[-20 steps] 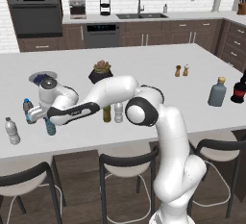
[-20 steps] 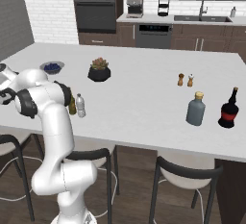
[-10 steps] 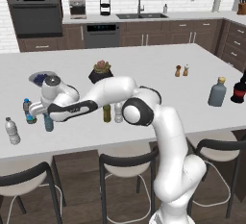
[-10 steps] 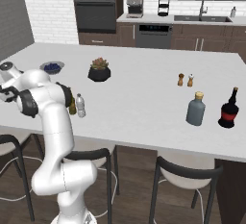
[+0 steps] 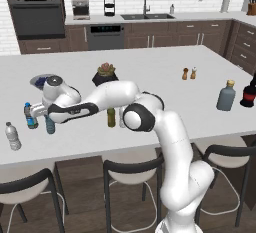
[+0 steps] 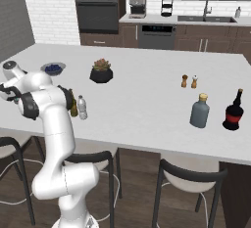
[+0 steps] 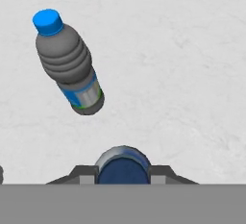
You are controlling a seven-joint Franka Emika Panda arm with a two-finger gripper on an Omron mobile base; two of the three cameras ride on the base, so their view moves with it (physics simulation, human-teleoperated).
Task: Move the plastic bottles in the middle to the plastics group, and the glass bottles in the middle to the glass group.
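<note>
My gripper (image 5: 48, 122) is at the left of the counter, shut on the translucent blue plastic bottle (image 5: 50, 126). From above, its round blue top (image 7: 123, 163) sits between the fingertips (image 7: 86, 176). Just to its left stands the plastics group: a bottle with a blue label band (image 5: 30, 116) (image 7: 69, 62) and a pale white-capped bottle (image 5: 13, 136). In the middle, the amber glass bottle (image 5: 111, 117) (image 6: 73, 105) stands beside the clear white-capped plastic bottle (image 6: 82, 107), which my arm partly hides. Far right is the glass group: a grey-blue bottle (image 5: 226, 96) (image 6: 199, 110) and a dark red-label bottle (image 5: 248, 91) (image 6: 233, 110).
A potted plant (image 5: 105, 73) and a bowl (image 5: 41, 80) sit behind my arm. Two small shakers (image 5: 189, 73) stand mid-right. Bar stools (image 5: 130, 169) line the counter's front edge. Bare counter lies between the middle bottles and the glass group.
The hand with the blue bottle has shifted only slightly beside the blue-label bottle. The other bottles have not moved.
</note>
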